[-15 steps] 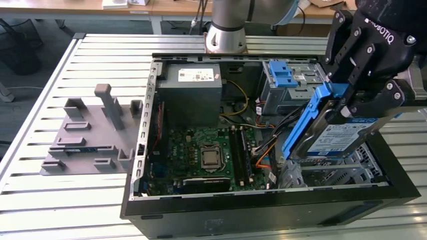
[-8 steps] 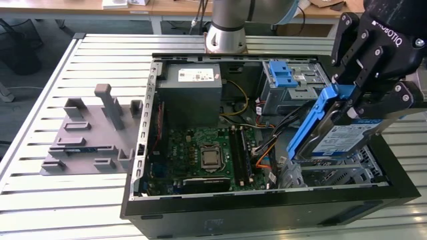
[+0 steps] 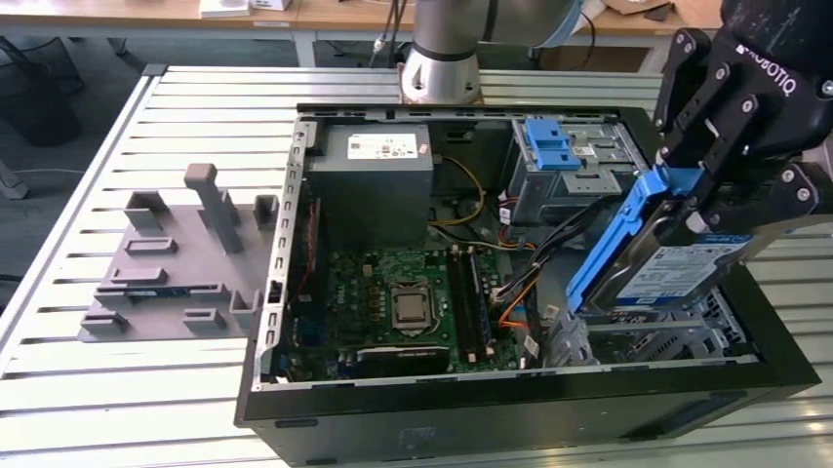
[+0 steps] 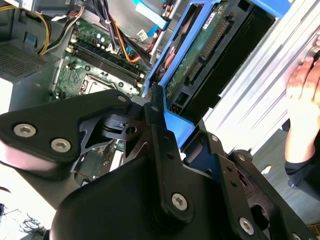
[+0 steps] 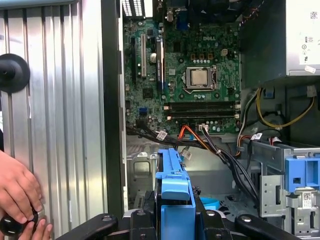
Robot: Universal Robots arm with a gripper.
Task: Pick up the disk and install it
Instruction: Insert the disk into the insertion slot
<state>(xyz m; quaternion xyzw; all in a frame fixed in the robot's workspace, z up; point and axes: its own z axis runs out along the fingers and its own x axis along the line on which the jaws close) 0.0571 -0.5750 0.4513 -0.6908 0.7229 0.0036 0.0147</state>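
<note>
Grey jig: plastic moulded tray w/ upright pegs, far side of the exterior view's left, lying on the slatted table; well apart from the work.
Case: black PC tower on its side, open face up, mid-table.
Power box: big grey metal unit w/ white sticker, inside the case toward the exterior view's left; not the task's thing.
Board: green mainboard below it, processor in its socket in the middle, orange and black cables running off toward the exterior view's right.
Cage: grey metal w/ blue latch, back of the case, just left of the disk in the exterior view.
Disk: silver drive in a blue bracket, tilted, label up, held over the case's near corner at the exterior view's right; not seated yet. Second wrist view shows its underside w/ circuit board and connector.
Gripper: clamped on the disk, fingers across the bracket's upper end.
Handling (my read): stiff, dense for its size, smooth metal so prob. slippery; dislikes knocks. Bracket plastic likely flexes a bit. Best held by the bracket's side rails, away from board and connector.
Person's hand: resting on the table beside the case.
</note>
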